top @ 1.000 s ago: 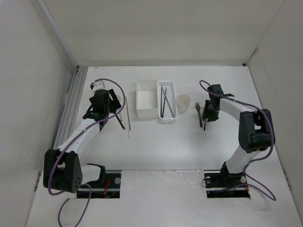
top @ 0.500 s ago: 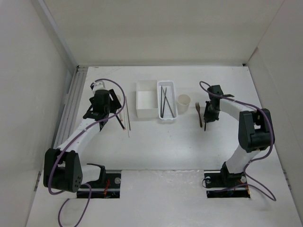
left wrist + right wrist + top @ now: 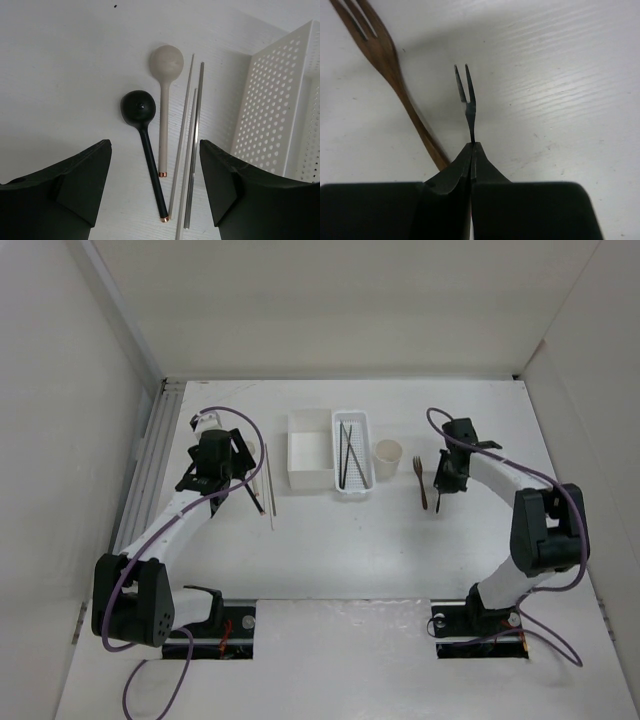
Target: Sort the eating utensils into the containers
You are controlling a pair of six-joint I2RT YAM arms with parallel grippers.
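Observation:
My right gripper (image 3: pixel 472 146) is shut on the handle of a thin dark fork (image 3: pixel 466 85), and its two tines stick out past the fingertips over the table. A brown fork (image 3: pixel 385 55) lies just left of it. From above, the right gripper (image 3: pixel 441 485) sits beside the brown fork (image 3: pixel 421 483), right of the cream cup (image 3: pixel 388 453). My left gripper (image 3: pixel 155 192) stands open above a black spoon (image 3: pixel 145 130), a beige spoon (image 3: pixel 165 95) and pale chopsticks (image 3: pixel 189 145). Dark chopsticks (image 3: pixel 345 455) lie in the perforated tray (image 3: pixel 352 496).
A white square box (image 3: pixel 310 481) stands left of the tray. The box's perforated wall (image 3: pixel 270 110) is close on the right of the left gripper. Purple cables loop over both arms. White walls enclose the table on three sides.
The right gripper's jaws have closed onto the dark fork, and that arm has shifted slightly to the right. The left arm has stayed put.

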